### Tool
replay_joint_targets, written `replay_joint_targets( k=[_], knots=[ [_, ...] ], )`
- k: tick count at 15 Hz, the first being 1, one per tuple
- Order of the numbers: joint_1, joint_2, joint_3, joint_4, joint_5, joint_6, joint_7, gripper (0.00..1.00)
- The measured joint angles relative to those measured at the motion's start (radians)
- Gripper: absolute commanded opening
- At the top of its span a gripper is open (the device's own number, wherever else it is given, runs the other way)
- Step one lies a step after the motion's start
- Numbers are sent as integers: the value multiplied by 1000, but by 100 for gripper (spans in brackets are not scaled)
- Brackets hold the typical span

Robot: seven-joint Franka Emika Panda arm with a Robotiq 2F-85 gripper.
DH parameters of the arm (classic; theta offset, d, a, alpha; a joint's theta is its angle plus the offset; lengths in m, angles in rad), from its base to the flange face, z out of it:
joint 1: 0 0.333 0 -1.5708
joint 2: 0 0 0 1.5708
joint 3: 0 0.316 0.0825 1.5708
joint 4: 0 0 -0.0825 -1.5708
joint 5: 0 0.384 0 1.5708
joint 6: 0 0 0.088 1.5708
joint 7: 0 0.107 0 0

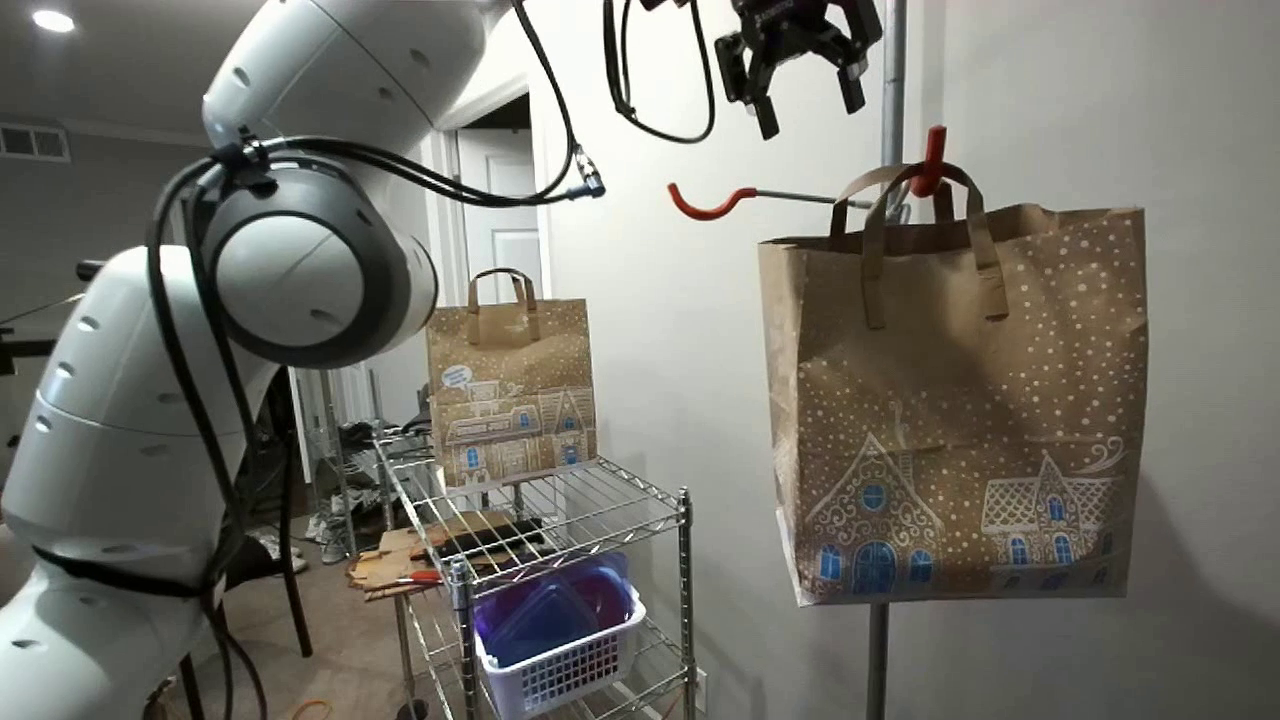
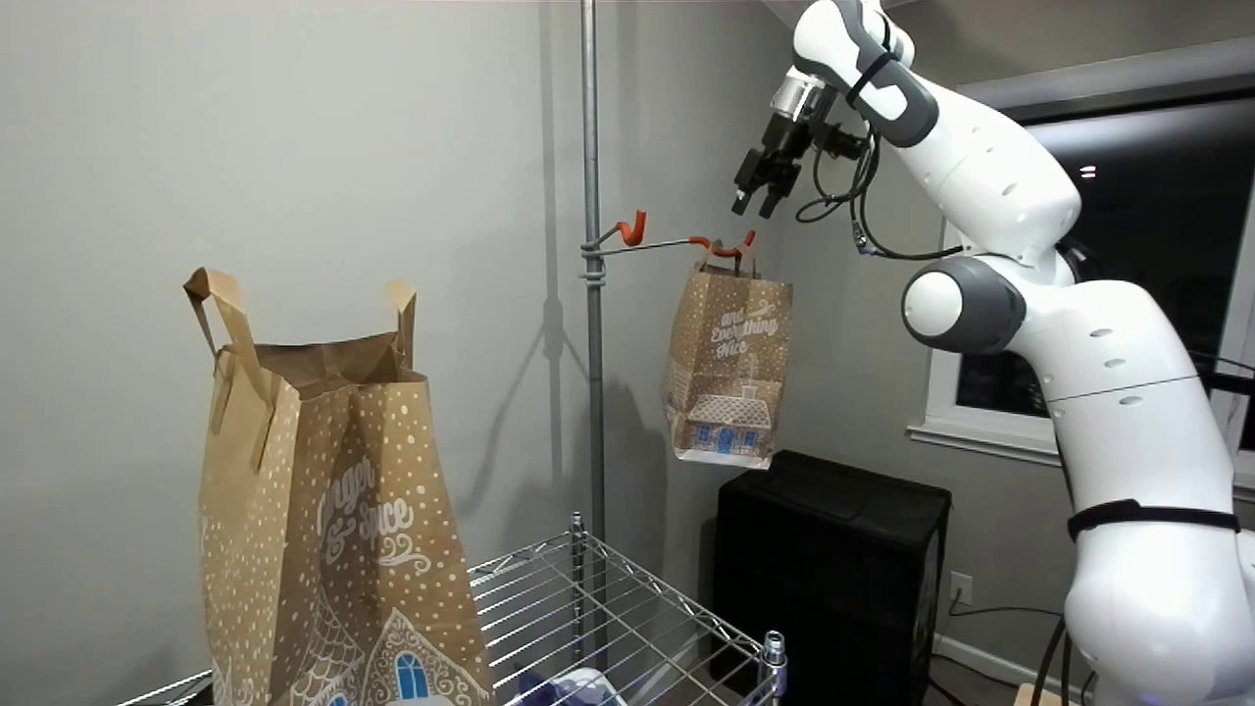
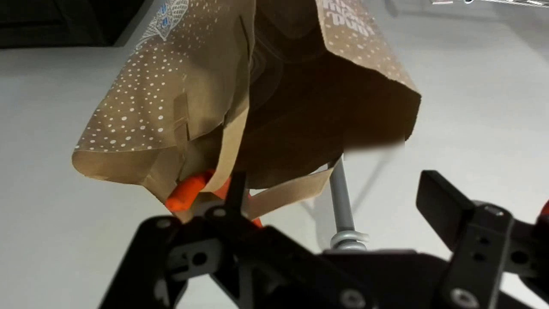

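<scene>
The claw (image 1: 812, 108) hangs above the hanging paper bag (image 1: 965, 400), near its handles, with its fingers spread apart and nothing between them; in the wrist view one finger overlaps a handle strap (image 3: 294, 193), but both exterior views show a gap, so this looks like line of sight rather than contact. The bag is held up by a red-tipped hook (image 2: 730, 253), its handles gathered over the bend, and the upturned tip probably serves to stop them slipping off the end. That hook juts from a metal pole (image 2: 591, 147), which takes the load and leaves the bag's base dangling in the air. Because the weight pulls at the handles, the mouth seems to sit a little skewed and gaping. A second red hook (image 1: 710, 213) branches from the same pole and bears no bag. Well apart from it, another paper bag (image 1: 515, 395) stands upright on a wire shelf (image 1: 580, 552), presumably steadied by its flat base, its handles standing up by the stiffness of their paper. Below it, a white basket (image 1: 585, 672) gathers purple and blue containers (image 1: 545, 615).
</scene>
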State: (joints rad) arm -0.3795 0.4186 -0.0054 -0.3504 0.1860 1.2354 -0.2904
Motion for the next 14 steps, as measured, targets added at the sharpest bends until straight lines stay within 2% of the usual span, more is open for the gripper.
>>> replay_joint_targets(
  k=[7,14],
  knots=[
    [40,-28,-1,0,-7,-52,3,100],
    [106,-46,-7,0,-48,-56,5,100]
  ],
)
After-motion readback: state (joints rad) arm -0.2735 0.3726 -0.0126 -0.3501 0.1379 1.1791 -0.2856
